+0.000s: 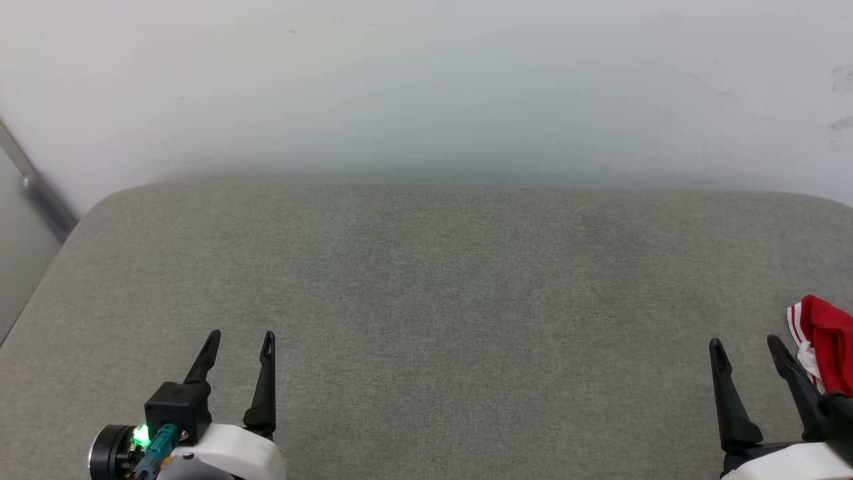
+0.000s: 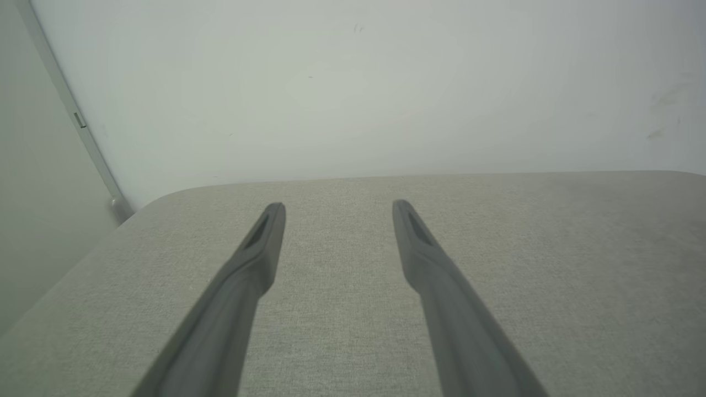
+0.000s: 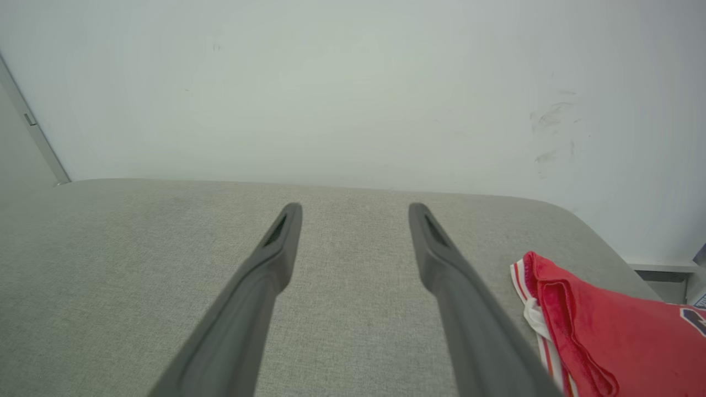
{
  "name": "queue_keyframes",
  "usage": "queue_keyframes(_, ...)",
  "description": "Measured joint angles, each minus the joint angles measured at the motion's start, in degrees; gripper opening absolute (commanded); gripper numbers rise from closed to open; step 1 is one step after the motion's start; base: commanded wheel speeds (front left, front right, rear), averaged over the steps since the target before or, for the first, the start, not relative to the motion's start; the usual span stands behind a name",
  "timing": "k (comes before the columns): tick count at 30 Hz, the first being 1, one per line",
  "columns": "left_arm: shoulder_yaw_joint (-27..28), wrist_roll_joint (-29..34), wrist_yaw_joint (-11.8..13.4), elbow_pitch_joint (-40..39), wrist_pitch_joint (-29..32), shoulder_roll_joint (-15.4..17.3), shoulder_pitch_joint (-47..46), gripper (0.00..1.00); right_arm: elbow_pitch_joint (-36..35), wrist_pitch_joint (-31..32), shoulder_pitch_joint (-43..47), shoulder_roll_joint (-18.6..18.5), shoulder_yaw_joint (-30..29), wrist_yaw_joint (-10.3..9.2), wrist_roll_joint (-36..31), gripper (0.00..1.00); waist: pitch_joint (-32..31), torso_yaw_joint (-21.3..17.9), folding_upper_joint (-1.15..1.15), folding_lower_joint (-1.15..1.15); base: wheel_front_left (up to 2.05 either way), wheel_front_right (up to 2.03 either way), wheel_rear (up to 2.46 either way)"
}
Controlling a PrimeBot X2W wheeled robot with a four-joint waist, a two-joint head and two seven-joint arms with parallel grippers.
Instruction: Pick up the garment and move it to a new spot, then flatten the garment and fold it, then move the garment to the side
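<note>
The garment (image 1: pixel 826 347) is a red shirt with red-and-white striped trim, bunched at the right edge of the grey cushion. In the right wrist view the garment (image 3: pixel 606 336) lies just right of my right fingers, partly cut off by the frame. My right gripper (image 1: pixel 745 343) stands open a little left of it, with nothing between its fingers, and the right gripper (image 3: pixel 356 208) hovers over bare fabric. My left gripper (image 1: pixel 240 336) is open at the lower left, far from the shirt. The left gripper (image 2: pixel 337 205) holds nothing.
A wide grey upholstered surface (image 1: pixel 426 300) spreads before me, rounded at its far corners. A pale wall (image 1: pixel 426 87) rises directly behind it. A grey strip (image 1: pixel 40 193) runs diagonally down the wall at the far left.
</note>
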Motion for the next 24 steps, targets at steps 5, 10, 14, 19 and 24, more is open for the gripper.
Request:
queue_keyframes(5,0.2,0.0,-0.2,0.5,0.0,-0.3,0.0,1.00,0.0,-0.2,0.0,0.0,0.1,0.00,0.1,1.00,0.0,-0.3,0.00,0.00,0.00,0.00,0.00)
queue_keyframes(10,1.0,0.0,-1.1,0.5,0.0,-1.2,0.0,1.00,0.0,-0.2,0.0,0.0,0.0,0.00,0.7,1.00,0.3,-0.4,0.00,0.00,0.00,0.00,0.00)
queue_keyframes(14,0.7,0.0,-1.2,1.3,0.1,-2.0,0.4,0.00,1.3,0.0,0.1,0.0,0.2,0.01,0.9,0.00,0.4,-0.4,0.00,0.00,0.00,0.00,0.00)
queue_keyframes(19,0.8,-2.3,-1.9,2.5,1.0,-3.7,1.7,0.00,3.4,0.1,0.3,0.1,0.5,0.01,3.9,0.00,0.5,-0.5,0.00,0.00,0.00,0.00,0.00)
queue_keyframes(24,2.9,-6.6,-3.4,2.9,2.2,-4.8,1.7,0.00,5.1,0.1,-0.2,0.0,0.7,0.01,10.1,0.00,0.6,-0.6,0.00,0.00,0.00,0.00,0.00)
